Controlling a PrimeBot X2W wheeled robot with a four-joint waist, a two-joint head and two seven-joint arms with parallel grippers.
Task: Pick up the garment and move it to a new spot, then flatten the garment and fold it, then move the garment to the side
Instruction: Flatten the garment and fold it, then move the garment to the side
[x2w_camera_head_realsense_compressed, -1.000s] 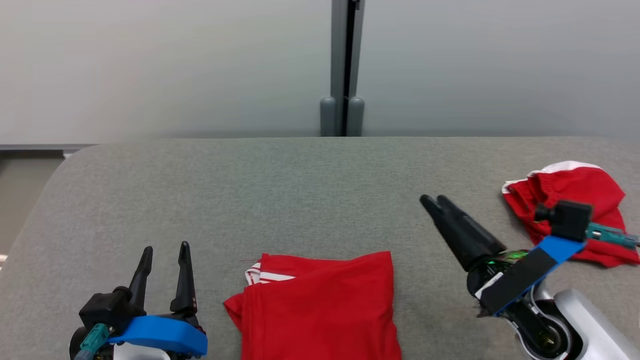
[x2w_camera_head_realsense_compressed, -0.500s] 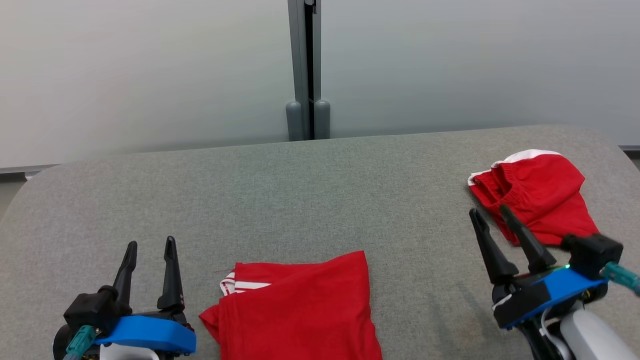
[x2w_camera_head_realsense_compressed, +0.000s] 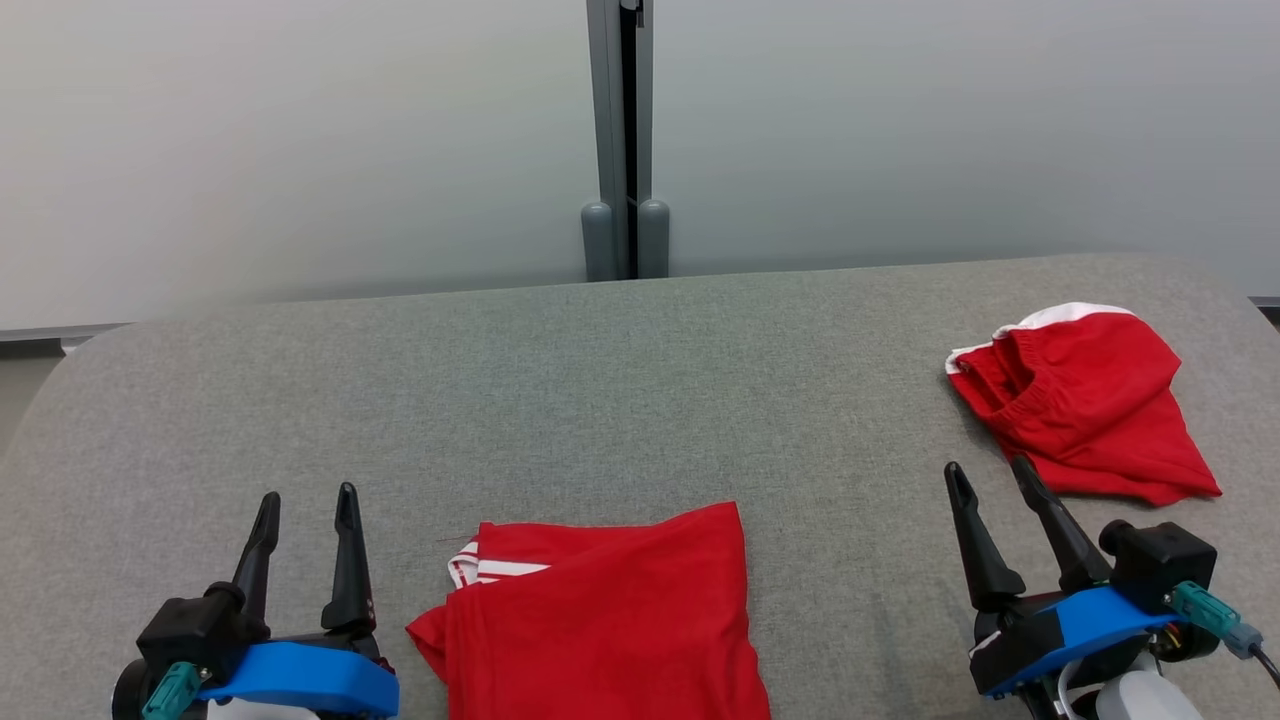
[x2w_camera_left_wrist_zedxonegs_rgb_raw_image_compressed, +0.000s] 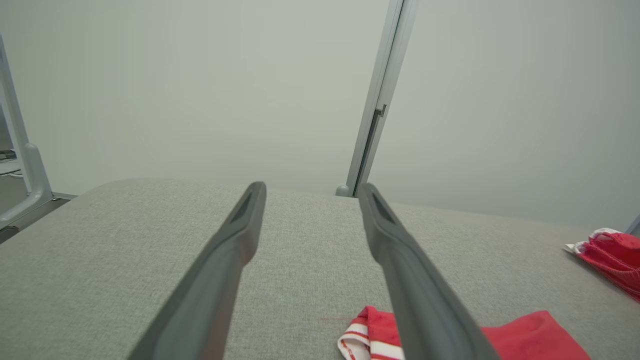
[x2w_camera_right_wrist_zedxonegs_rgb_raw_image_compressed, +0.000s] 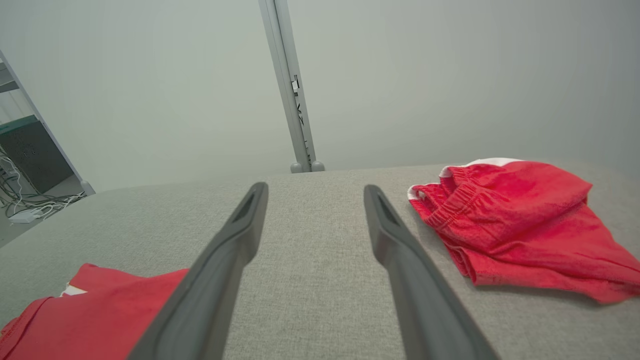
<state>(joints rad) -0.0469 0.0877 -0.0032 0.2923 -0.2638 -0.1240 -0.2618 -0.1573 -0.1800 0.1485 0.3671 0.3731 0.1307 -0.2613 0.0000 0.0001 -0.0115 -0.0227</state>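
Shirt (x2w_camera_head_realsense_compressed: 600, 620) and shorts (x2w_camera_head_realsense_compressed: 1085, 410), both red, lie on the grey table (x2w_camera_head_realsense_compressed: 640, 380), which is the largest item in view. Its fabric-like top runs across the whole head view, with rounded far corners. Behind it stands a pale wall (x2w_camera_head_realsense_compressed: 300, 130), split by an upright grey post (x2w_camera_head_realsense_compressed: 625, 140).

The shirt is folded into a rough rectangle at the near edge of the table, about centre. Its lower part is cut off by the picture's edge. A white-striped trim shows at its far left corner. It lies flat between the two grippers, nearer the left one, and touches neither.

The shorts are smaller and sit on the right side of the table, well apart from the shirt. They are loosely bunched, with the elastic waistband facing left and a white strip along the far edge.

The left gripper (x2w_camera_head_realsense_compressed: 307, 497) sits at the lower left with its fingers spread and nothing between them. The right gripper (x2w_camera_head_realsense_compressed: 986, 466) sits at the lower right, likewise spread and empty, with its fingertips near the shorts' near edge but clear of it.
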